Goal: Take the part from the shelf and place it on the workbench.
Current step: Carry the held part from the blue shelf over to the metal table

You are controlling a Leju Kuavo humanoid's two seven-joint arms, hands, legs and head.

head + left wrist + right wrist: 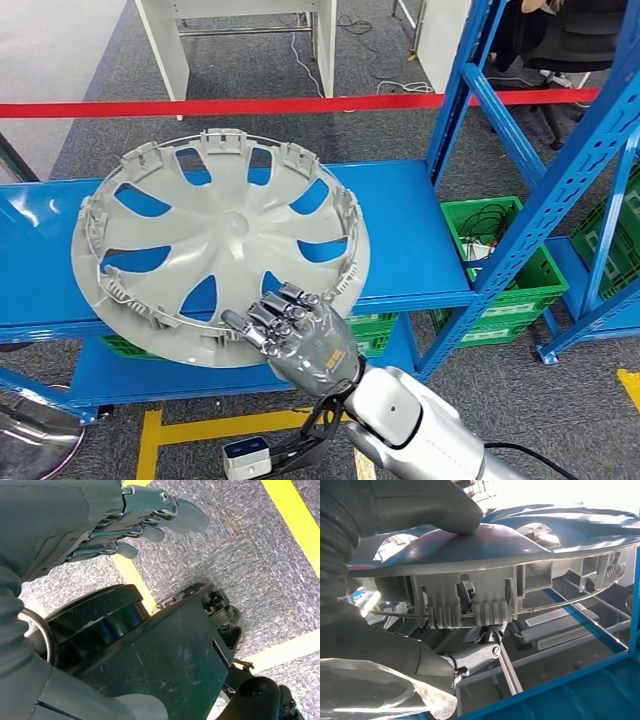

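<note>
The part is a large grey wheel cover (226, 235) lying inner side up on the blue shelf (407, 230), its near edge overhanging the shelf's front. My right hand (302, 335) grips that near rim. In the right wrist view the thumb (444, 510) presses one face of the wheel cover (531, 545) and darker fingers (478, 655) sit under the ribbed rim. My left hand (124, 525) hangs over the grey carpet with its fingers stretched out and nothing in them.
Blue slanted shelf posts (528, 190) rise at the right, with green crates (521, 290) below and beside them. A red barrier tape (226, 106) runs behind the shelf. Yellow floor lines (226, 428) lie near my feet.
</note>
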